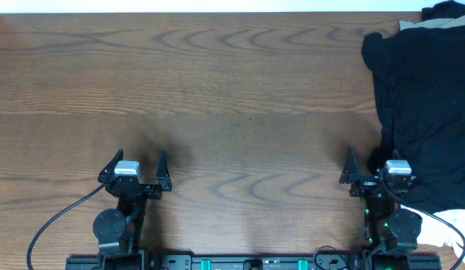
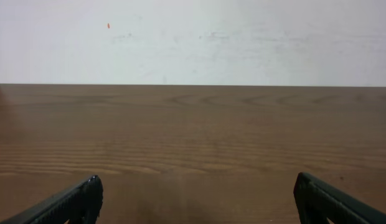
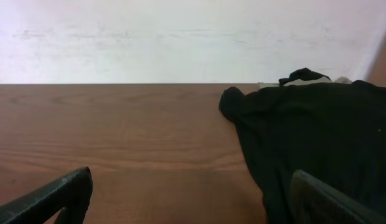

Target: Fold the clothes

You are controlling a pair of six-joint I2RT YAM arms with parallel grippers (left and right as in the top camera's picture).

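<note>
Near edge, 7 o'clock: left gripper (image 1: pixel 139 159) over the wood table (image 1: pixel 232 90), jaws wide apart, holding nothing. 5 o'clock: right gripper (image 1: pixel 373 161) likewise, just beside the black garment (image 1: pixel 424 112), heaped from 4 to 1 o'clock.

Table (image 1: pixel 217 82) was open wood across left, centre & far side; left gripper (image 1: pixel 139 157), fingers spread, had bare wood straight ahead to far edge. Right side blocked: black garment (image 1: pixel 427 112) heaped along right edge, near to far. Right gripper (image 1: pixel 371 155) sat at its hem, inner finger over wood, outer finger at the cloth. Beige garment (image 1: pixel 436 25) poked out at far-right corner.
</note>
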